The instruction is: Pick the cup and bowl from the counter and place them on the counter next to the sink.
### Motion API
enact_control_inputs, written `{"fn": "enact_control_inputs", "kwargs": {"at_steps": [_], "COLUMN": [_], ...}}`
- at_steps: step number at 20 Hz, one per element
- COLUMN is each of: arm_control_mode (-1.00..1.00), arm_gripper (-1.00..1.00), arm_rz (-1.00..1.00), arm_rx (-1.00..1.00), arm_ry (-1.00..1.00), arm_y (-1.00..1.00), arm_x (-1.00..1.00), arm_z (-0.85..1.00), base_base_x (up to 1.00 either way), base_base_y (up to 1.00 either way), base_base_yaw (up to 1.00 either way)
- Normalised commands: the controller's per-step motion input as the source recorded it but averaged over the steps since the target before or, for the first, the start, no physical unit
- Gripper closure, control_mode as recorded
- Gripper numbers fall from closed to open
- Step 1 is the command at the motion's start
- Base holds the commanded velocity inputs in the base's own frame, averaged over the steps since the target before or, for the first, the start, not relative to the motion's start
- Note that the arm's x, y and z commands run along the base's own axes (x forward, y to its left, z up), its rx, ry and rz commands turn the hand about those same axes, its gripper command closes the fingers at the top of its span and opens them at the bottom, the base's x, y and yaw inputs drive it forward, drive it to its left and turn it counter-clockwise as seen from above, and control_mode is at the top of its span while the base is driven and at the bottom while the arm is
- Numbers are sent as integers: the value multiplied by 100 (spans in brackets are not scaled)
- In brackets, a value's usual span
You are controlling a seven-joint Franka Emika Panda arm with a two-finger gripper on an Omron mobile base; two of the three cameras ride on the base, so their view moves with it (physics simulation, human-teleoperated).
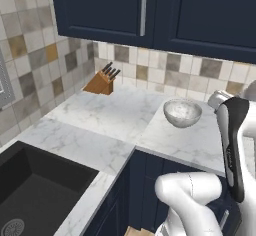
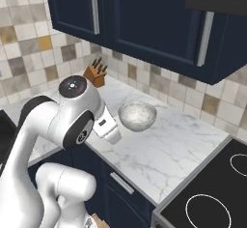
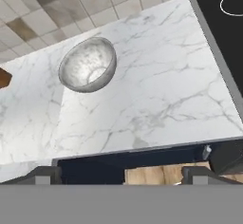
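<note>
Left base view: white marble surface (image 1: 110, 115) with grey veins wraps an L-shaped corner over dark navy cabinet fronts; matte black sink (image 1: 35, 190) sits at lower left with a round metal drain. Black stove top (image 2: 217, 193) borders the surface on the far right in the right base view. White robot arm (image 2: 62, 121) rises in front of the cabinets, hand held above the surface edge. Bowl (image 1: 182, 113): round, wide, grey-white speckled, stone-like, upright on the surface near the tiled wall, well apart from the sink, on the stretch between corner and stove top. Wooden knife block (image 1: 100, 82) stands in the back corner, dark handles up. Cup can't be made out in these shots.

Fingers (image 3: 118, 174): spread wide, nothing between them, two dark tips at the bottom of the hand view, hanging over the front edge of the surface. Key relation: bowl lies ahead of the fingers and off to the upper left in the hand view, toward the wall, not touching. Round bowl, no long axis, so likely a rim grasp; the hand needs to travel forward and down. Bowl pick looks not yet started.
</note>
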Motion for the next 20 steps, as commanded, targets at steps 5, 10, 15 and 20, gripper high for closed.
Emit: {"fn": "enact_control_inputs", "kwargs": {"at_steps": [5, 10, 15, 20], "arm_control_mode": [-100, -100, -100, -100], "arm_gripper": [-100, -100, -100, -100], "arm_rz": [-16, -14, -2, 0], "arm_rx": [0, 3, 15, 12], "arm_ry": [0, 0, -1, 2], "arm_y": [-9, -17, -28, -24], "arm_x": [49, 32, 20, 14], "arm_z": [-19, -27, -33, -4], "base_base_x": [0, 0, 0, 0], "base_base_y": [0, 0, 0, 0], "base_base_yaw": [0, 0, 0, 0]}}
